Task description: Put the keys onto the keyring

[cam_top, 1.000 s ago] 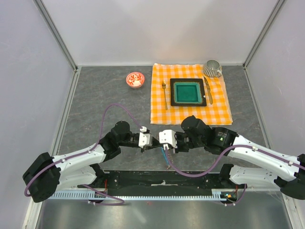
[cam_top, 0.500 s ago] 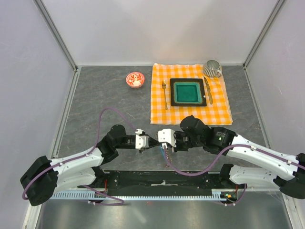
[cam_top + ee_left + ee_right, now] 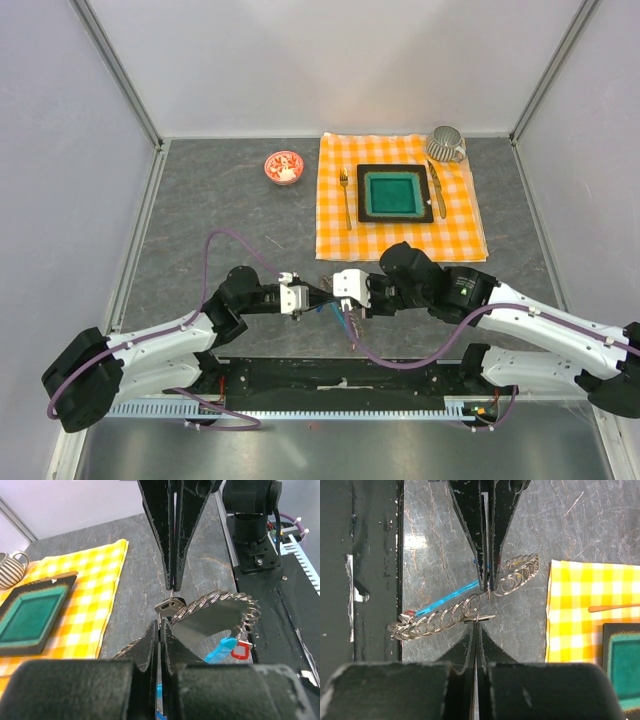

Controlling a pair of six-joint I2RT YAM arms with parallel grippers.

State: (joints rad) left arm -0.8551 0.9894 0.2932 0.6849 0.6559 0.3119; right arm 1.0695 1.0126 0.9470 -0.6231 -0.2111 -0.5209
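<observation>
Your left claw [image 3: 160, 630] is clamped on the keyring [image 3: 210, 600]. Your right claw [image 3: 477, 629], tip to tip opposite it, pinches a key [image 3: 169, 605].

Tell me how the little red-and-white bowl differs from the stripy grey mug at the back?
The small round red-and-white bowl sits on the bare grey tabletop; the ribbed grey mug sits on the far right corner of the yellow checked cloth. The mug has a handle; the bowl shows none. Both are at the table's far side.
</observation>
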